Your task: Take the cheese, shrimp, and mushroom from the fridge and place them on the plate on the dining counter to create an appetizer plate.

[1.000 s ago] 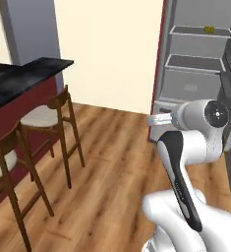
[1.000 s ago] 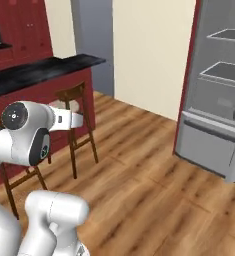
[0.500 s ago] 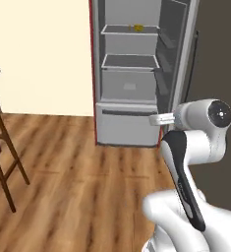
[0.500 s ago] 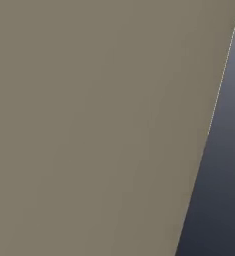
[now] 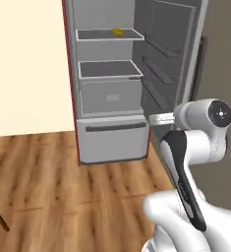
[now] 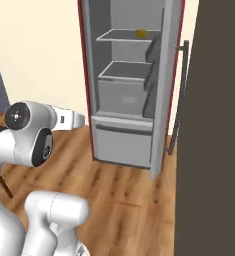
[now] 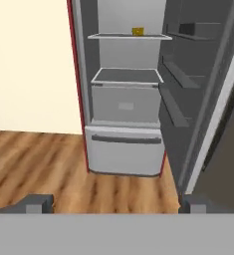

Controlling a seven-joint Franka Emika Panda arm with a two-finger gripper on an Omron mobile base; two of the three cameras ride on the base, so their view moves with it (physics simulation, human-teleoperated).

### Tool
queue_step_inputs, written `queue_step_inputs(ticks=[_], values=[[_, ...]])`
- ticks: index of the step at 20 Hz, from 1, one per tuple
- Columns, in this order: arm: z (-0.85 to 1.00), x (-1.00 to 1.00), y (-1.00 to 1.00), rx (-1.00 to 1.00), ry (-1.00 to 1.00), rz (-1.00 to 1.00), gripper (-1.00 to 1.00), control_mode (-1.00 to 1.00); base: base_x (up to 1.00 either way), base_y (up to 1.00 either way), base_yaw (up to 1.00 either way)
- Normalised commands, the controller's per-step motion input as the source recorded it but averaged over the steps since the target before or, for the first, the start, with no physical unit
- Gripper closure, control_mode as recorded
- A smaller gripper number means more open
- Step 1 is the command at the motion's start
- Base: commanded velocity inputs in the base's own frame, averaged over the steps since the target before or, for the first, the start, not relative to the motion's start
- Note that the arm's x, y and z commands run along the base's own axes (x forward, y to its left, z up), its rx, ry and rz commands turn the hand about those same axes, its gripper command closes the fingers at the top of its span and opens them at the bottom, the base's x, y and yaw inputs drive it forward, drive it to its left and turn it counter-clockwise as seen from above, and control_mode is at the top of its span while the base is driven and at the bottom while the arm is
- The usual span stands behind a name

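While the fridge stands with its door swung wide to the right, the robot's arm is folded well short of it, across a stretch of wooden floor. Its gripper is spread to its widest and carries nothing, the two dark tips framing the open cabinet in the hand view. On the upper shelf, toward the back, sits a small yellow lump, the cheese, also visible from the right base camera and from the hand. No shrimp or mushroom can be made out at this range; they may be too small to tell, or elsewhere. The lower shelf looks bare, and the drawer beneath is closed. Judging from this, the cheese is yet to be fetched: the arm must close in on the shelf, pick it up and carry it to the plate, with any other food to follow.
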Motion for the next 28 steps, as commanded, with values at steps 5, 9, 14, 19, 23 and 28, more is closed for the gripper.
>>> queue_step_inputs(ticks=[5,9,14,19,23,28], values=[[0.00,0.00,0.00,0.00,0.00,0.00,-1.00,1.00,0.96,0.63,-0.36],[0.00,0.00,0.00,0.00,0.00,0.00,-1.00,1.00,0.87,0.14,-0.28],[0.00,0.00,0.00,0.00,0.00,0.00,-1.00,1.00,0.87,0.14,-0.20],[0.00,0.00,0.00,0.00,0.00,0.00,-1.00,1.00,0.95,0.38,-0.09],[0.00,0.00,0.00,0.00,0.00,0.00,-1.00,1.00,0.82,0.09,-0.05],[0.00,0.00,0.00,0.00,0.00,0.00,-1.00,1.00,0.67,0.00,-0.03]])
